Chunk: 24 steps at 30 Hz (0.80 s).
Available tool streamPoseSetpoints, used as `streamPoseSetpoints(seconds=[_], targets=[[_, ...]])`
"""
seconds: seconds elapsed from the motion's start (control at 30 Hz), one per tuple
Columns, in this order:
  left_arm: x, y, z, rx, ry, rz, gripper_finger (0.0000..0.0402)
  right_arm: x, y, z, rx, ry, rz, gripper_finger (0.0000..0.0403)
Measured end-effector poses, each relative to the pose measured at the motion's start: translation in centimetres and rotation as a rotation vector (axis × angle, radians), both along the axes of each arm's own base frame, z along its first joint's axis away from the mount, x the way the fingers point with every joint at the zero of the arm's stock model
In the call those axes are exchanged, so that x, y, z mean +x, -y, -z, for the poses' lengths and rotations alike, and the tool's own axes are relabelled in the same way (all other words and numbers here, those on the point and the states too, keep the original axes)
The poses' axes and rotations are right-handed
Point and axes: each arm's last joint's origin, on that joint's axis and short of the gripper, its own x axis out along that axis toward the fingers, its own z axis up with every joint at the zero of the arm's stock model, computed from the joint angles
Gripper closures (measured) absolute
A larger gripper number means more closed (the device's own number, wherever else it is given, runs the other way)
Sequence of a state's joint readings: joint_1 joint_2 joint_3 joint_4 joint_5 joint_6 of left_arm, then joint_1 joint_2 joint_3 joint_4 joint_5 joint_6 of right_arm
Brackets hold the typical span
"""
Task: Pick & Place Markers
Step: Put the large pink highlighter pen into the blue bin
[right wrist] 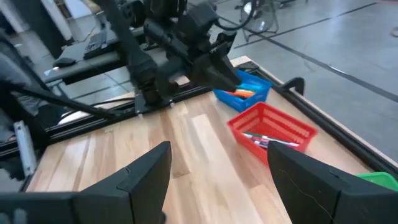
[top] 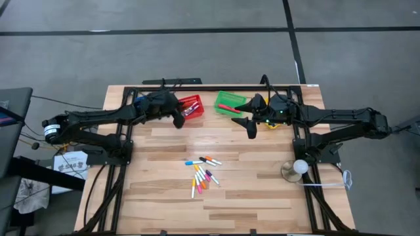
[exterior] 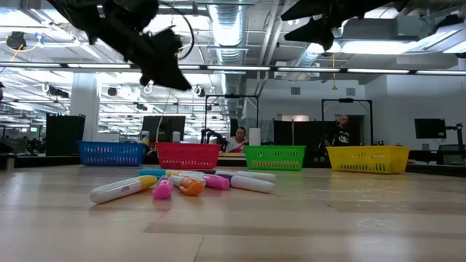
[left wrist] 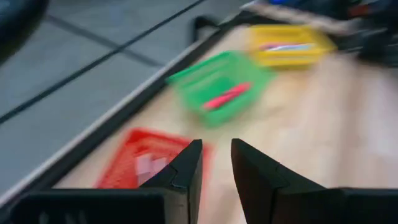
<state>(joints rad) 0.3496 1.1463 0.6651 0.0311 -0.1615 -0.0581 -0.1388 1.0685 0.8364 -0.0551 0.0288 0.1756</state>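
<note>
The markers (top: 202, 172) lie in a loose pile on the wooden table's middle, toward its near edge; in the low view the markers (exterior: 182, 183) rest on their sides. My left gripper (top: 178, 120) hangs above the table beside the red basket (top: 191, 108), open by a narrow gap and holding nothing (left wrist: 216, 155). My right gripper (top: 249, 126) hovers just near of the green basket (top: 230, 103), wide open and holding nothing (right wrist: 217, 168). Both grippers are high above the table in the low view, left (exterior: 164, 69) and right (exterior: 313, 25).
Four mesh baskets stand in a row along the far edge: blue (exterior: 111, 153), red (exterior: 188, 155), green (exterior: 274, 156), yellow (exterior: 368, 158). The green basket holds a red marker (left wrist: 227, 96); the red and blue ones hold markers too. A white round object (top: 298, 168) stands near the right arm's base. People sit in the room behind.
</note>
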Motion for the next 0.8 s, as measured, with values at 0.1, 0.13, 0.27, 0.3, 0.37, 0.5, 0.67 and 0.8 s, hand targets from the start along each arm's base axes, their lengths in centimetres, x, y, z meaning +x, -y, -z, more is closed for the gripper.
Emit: streamPoseSetpoints(seconds=[0.1, 0.13, 0.27, 0.3, 0.37, 0.5, 0.67, 0.8], targets=[[-0.3, 2.1, -1.5, -0.041, 0.095, 0.113, 0.0319, 0.6, -0.5, 0.4, 0.002, -0.013, -0.026, 0.0147], [-0.6, 2.9, -2.1, -0.049, 0.127, 0.148, 0.032, 0.8, -0.7, 0.8, 0.005, -0.034, -0.033, 0.0147], [-2.0, 6.0, -4.5, -0.085, 0.261, 0.269, 0.0323, 2.7, -1.6, 2.5, 0.037, -0.077, -0.065, 0.0147], [-2.4, 6.7, -5.0, -0.098, 0.294, 0.298, 0.0324, 3.3, -1.9, 3.0, 0.049, -0.086, -0.074, 0.0147], [-3.2, 8.1, -5.8, -0.128, 0.34, 0.356, 0.0325, 4.4, -2.6, 4.0, 0.074, -0.095, -0.089, 0.0147], [-4.3, 10.5, -6.7, -0.181, 0.398, 0.476, 0.0325, 6.4, -3.9, 6.2, 0.123, -0.117, -0.115, 0.0147], [-4.6, 13.2, -6.6, -0.212, 0.389, 0.59, 0.0325, 8.2, -5.1, 8.4, 0.207, -0.12, -0.12, 0.0147], [-4.6, 15.0, -6.1, -0.227, 0.355, 0.629, 0.0325, 8.8, -5.9, 9.7, 0.279, -0.158, -0.11, 0.0147]])
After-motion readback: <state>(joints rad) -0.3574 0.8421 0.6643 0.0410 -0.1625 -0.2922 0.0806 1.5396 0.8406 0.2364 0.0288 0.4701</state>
